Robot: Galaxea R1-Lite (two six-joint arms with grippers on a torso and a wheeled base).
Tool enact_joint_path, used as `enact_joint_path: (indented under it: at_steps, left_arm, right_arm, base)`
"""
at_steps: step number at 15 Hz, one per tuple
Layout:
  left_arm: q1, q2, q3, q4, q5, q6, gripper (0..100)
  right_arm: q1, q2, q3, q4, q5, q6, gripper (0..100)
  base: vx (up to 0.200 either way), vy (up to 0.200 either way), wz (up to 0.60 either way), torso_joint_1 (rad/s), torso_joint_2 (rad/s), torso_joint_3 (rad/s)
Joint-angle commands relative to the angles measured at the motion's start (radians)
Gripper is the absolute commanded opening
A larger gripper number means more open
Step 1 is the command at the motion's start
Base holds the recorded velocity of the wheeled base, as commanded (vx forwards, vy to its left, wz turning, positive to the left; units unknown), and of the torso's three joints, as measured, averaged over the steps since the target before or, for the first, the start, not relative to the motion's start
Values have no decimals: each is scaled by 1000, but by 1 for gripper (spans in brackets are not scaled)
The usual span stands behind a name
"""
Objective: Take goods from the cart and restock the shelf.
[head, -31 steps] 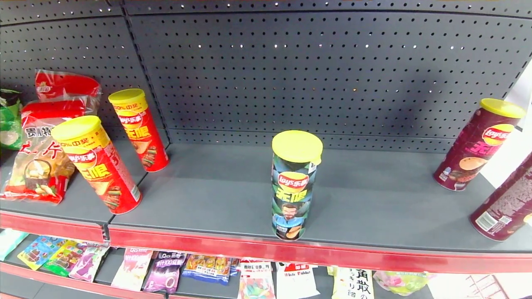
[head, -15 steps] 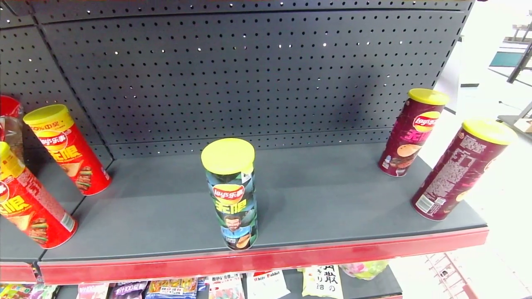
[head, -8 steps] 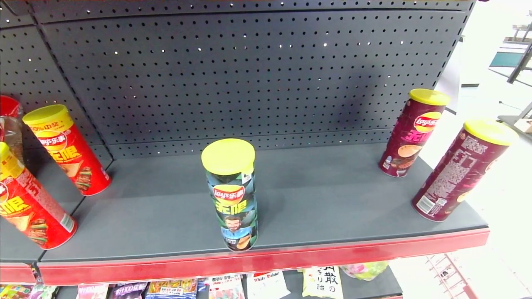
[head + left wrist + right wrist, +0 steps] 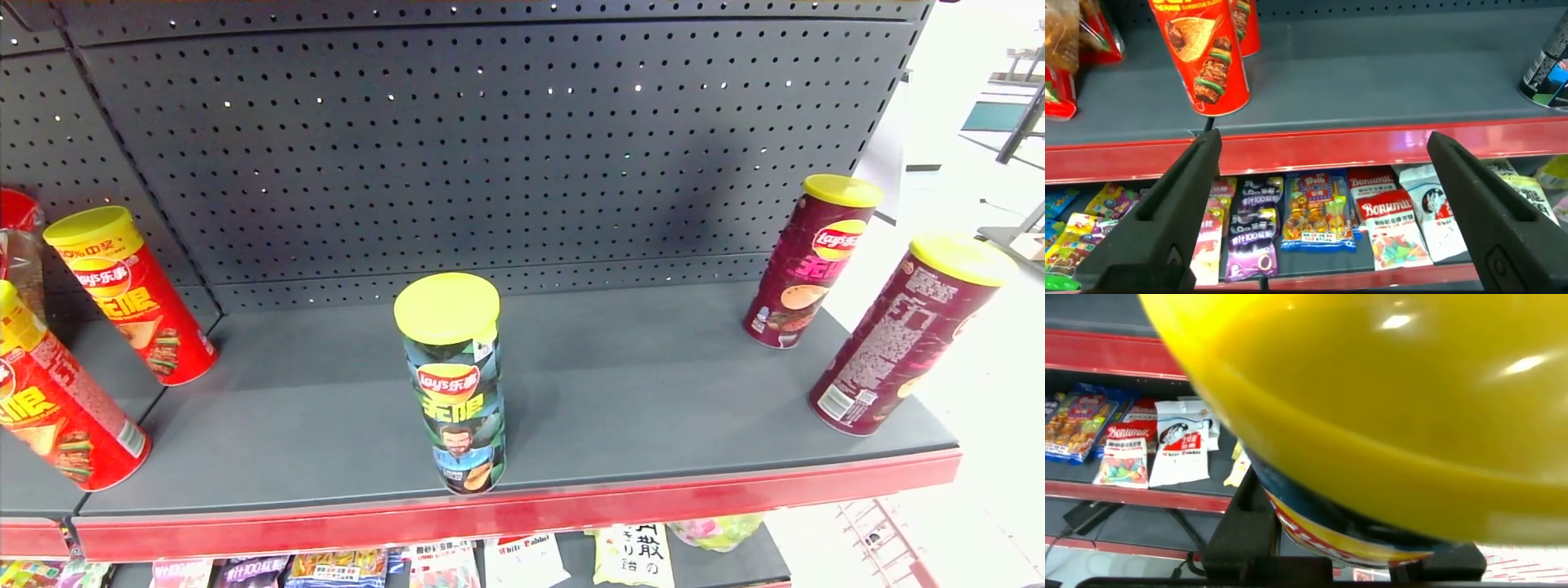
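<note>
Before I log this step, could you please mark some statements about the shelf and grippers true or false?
1. The green-and-blue cylindrical chip can with a yellow lid stands upright near the grey metal shelf's front edge. True.
2. Three maroon cans stand at the shelf's right end. False: two maroon yellow-lidded cans stand there.
3. The left gripper is open and empty. True.
4. The red cans stand right of the green-and-blue can. False: both red yellow-lidded cans stand left of it.
5. The right gripper holds a yellow-lidded can. True.

The left gripper [image 4: 1323, 139] has matte black fingers [image 4: 1176, 212], flat-sided wedges narrowing toward their tips.
</note>
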Motion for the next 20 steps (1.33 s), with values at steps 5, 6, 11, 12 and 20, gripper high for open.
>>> enact_joint_path:
  at_steps: [5, 6, 11, 12, 20]
  left_arm:
    - [0, 2, 0, 0, 0, 2, 100]
    - [0, 2, 0, 0, -4, 2, 100]
    - [0, 2, -1, 0, 5, 14, 100]
    - [0, 2, -1, 0, 5, 16, 100]
    - [0, 2, -1, 0, 7, 54, 100]
  right_arm:
    - [31, 377, -381, -67, 136, -20, 0]
    - [40, 463, -442, -68, 183, -23, 0]
    - [300, 827, -637, -76, 292, -55, 0]
    - [326, 879, -662, -80, 295, -55, 0]
    - [381, 1313, -853, -326, 304, -60, 0]
  base:
    - [0, 0, 0, 0, 0, 0]
    - [0, 0, 0, 0, 0, 0]
    - [0, 0, 0, 0, 0, 0]
    - [0, 0, 0, 0, 0, 0]
    - [0, 0, 0, 0, 0, 0]
